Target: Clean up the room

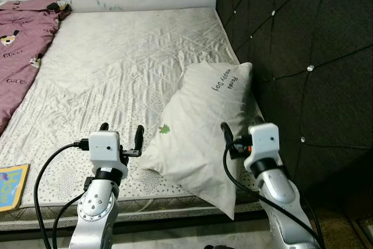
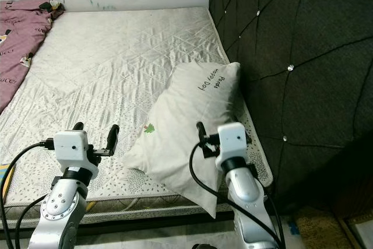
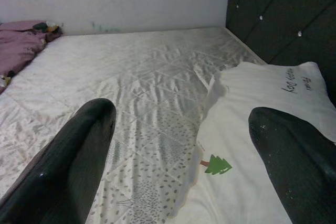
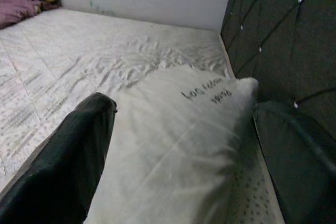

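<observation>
A white pillow (image 1: 201, 138) lies on the mattress (image 1: 116, 68) against the dark tufted headboard (image 1: 303, 56). The right gripper (image 1: 240, 133) hovers over its near end, fingers spread. The left gripper (image 1: 121, 134) — also spread — hangs just beside the pillow's corner. A purple blanket (image 1: 20, 39) — possibly bunched — sits far left.

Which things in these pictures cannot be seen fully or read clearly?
- Writing on the white pillow: too small and turned around in the head views to read surely.
- Blue and yellow book: cut off by the left edge of the left eye view.
- Purple blanket: runs off the left edge.
- Right gripper: in the head views its far finger is hidden behind its white housing.
- Left gripper: open, beside the pillow's corner.
</observation>
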